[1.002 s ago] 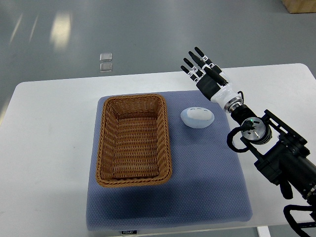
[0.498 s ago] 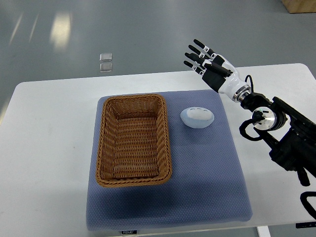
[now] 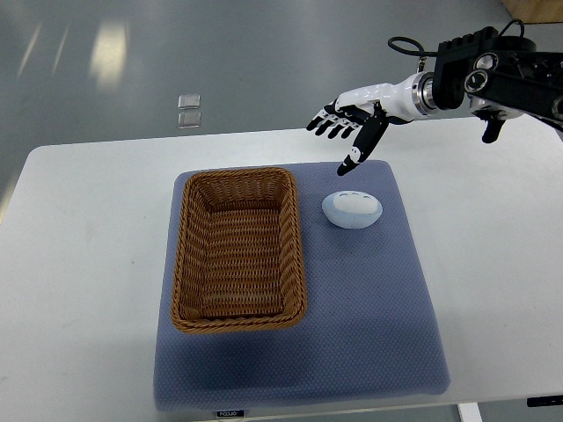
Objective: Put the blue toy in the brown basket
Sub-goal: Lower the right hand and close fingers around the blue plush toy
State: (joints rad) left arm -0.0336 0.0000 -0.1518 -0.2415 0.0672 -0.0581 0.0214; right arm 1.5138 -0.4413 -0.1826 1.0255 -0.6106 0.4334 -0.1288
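Observation:
A pale blue, egg-shaped toy [image 3: 352, 209] lies on the blue-grey mat [image 3: 369, 299], just right of the brown wicker basket [image 3: 237, 249]. The basket holds nothing. My right hand [image 3: 345, 130] reaches in from the upper right and hovers above the mat's far edge, a little beyond the toy. Its fingers [image 3: 327, 120] are spread and point left, the thumb angled down toward the toy, and it holds nothing. The left arm does not show.
The mat lies on a white table [image 3: 79, 264] whose far edge runs behind the hand. Two small clear squares [image 3: 188, 110] lie on the grey floor beyond the table.
The right arm has swung up from the lower right to enter from the top right. The hand turned from pointing away to pointing left, nearer the toy. Toy and basket stayed put.

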